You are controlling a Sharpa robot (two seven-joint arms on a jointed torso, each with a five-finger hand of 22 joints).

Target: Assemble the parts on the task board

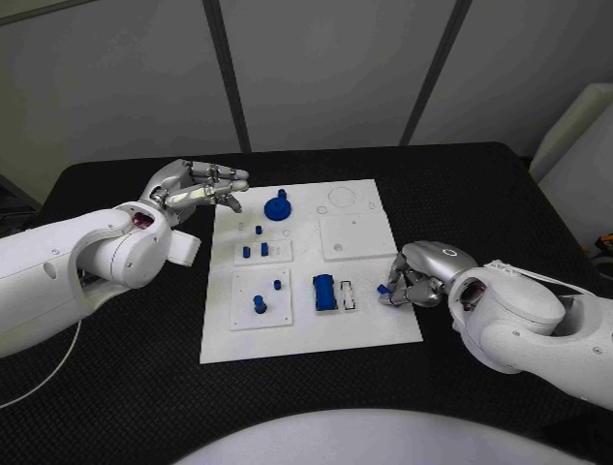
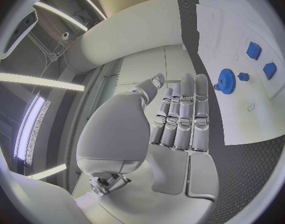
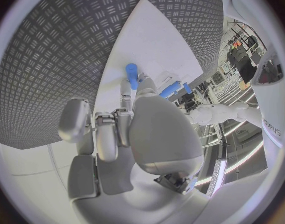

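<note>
Task board (image 1: 362,320) lies between an empty left hand (image 1: 199,189), fingers straight, and right hand (image 1: 420,274), fingers pinching a blue peg (image 3: 131,74).

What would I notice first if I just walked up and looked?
Probably the white task board in the middle of the black table, dotted with small blue parts. A blue gear stands near its far edge, beside the left robot hand. The right robot hand holds a small blue peg at the board's right edge.

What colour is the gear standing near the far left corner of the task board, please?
Blue; the gear shows best in the left wrist view.
</note>
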